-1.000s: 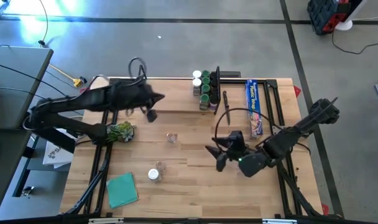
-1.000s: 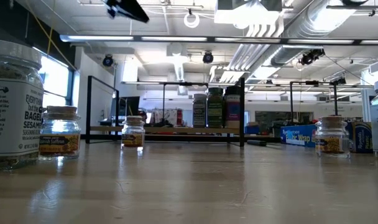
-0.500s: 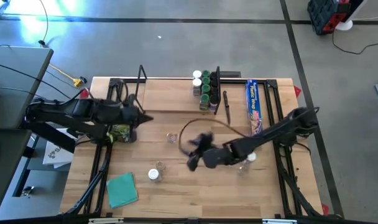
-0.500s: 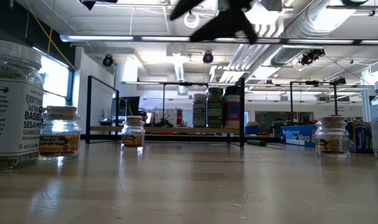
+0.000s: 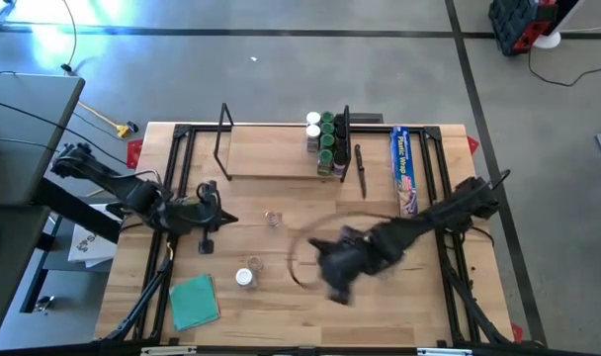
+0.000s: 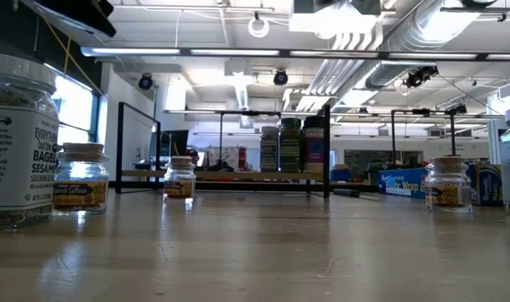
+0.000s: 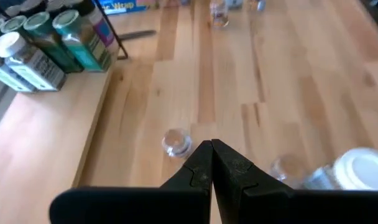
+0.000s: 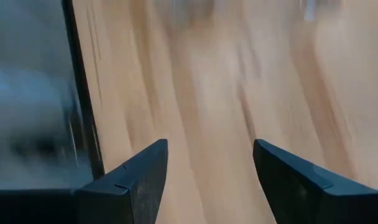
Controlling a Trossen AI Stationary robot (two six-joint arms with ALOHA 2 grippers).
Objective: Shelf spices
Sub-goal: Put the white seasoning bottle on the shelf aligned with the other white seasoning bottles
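shelf: the light-wood shelf [image 5: 276, 153] lies at the far middle of the table [image 5: 310, 316], with a black wire frame at each end. I take it as the landmark for everything below.
shelved jars: a tight cluster of jars [image 5: 323, 141] with green and white lids stands on the shelf's right end, against the right frame. Packing them to one side leaves the rest of the board free for more.
loose jars: a small clear jar [image 5: 273, 219] stands on the table just in front of the shelf. A white-lidded jar [image 5: 245, 277] sits well in front of the shelf, toward its left end, and stands upright. These look like the ones yet to be shelved.
left claw: the left gripper [image 5: 207, 193] hangs in front of the shelf's left end, fingers pressed together and holding nothing. It seems parked out of the other arm's way.
right claw: the right gripper [image 8: 209, 174] is over bare table well in front of the shelf's right half, spread wide with nothing between the fingers. Wide fingers suit a reach for a loose jar, but which jar I cannot tell.
blue box: a long blue box [image 5: 404, 170] lies right of the shelf, outside the frame.
green pad: a flat green pad [image 5: 194, 301] rests near the table's front left, far from the shelf.
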